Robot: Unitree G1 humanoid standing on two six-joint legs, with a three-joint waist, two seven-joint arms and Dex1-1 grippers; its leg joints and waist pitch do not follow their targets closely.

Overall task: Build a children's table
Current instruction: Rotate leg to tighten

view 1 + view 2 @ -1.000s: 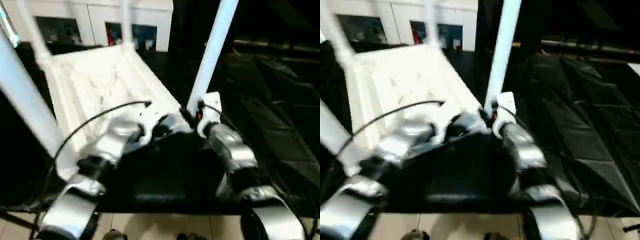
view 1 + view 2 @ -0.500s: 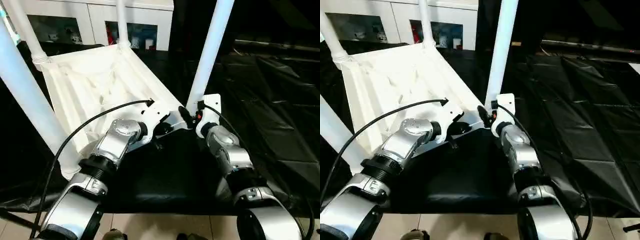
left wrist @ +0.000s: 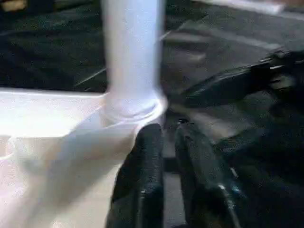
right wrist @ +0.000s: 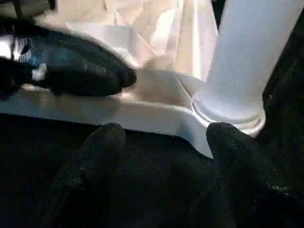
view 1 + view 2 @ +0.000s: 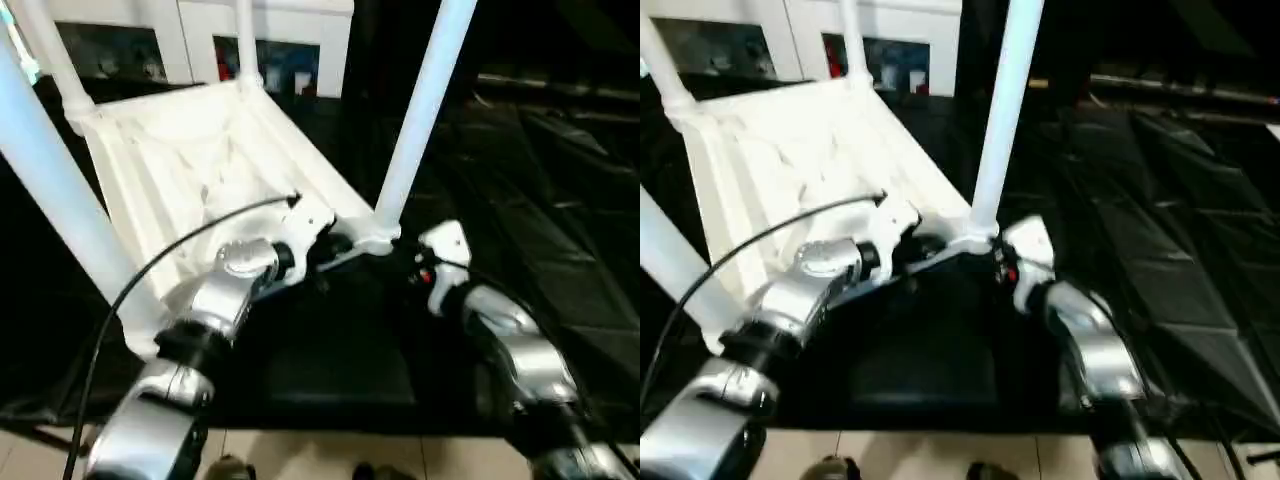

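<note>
The white tabletop (image 5: pixel 200 150) lies upside down, ribs up, with white legs standing in its corner sockets. The near-right leg (image 5: pixel 415 120) rises from the corner socket (image 4: pixel 228 111) nearest my grippers. My left gripper (image 5: pixel 333 249) lies along the near rim just beside that socket. Its fingers (image 3: pixel 147 156) are almost together with a thin gap, and I see nothing between them. My right gripper (image 4: pixel 164 130) stands open a short way in front of the same corner, touching neither the rim nor the leg. The big near-left leg (image 5: pixel 45 180) crosses the picture's left side.
A white glass-door cabinet (image 5: pixel 200 20) stands behind the tabletop. Black sheeting (image 5: pixel 540 180) covers the work table to the right and under the near edge. Pale floor tiles (image 5: pixel 330 455) show at the bottom. A black cable (image 5: pixel 180 245) arcs over my left forearm.
My right gripper has let go of the near-right leg's base, backed off to the near right and opened wider. The left gripper stays at the rim. The camera has shifted a little.
</note>
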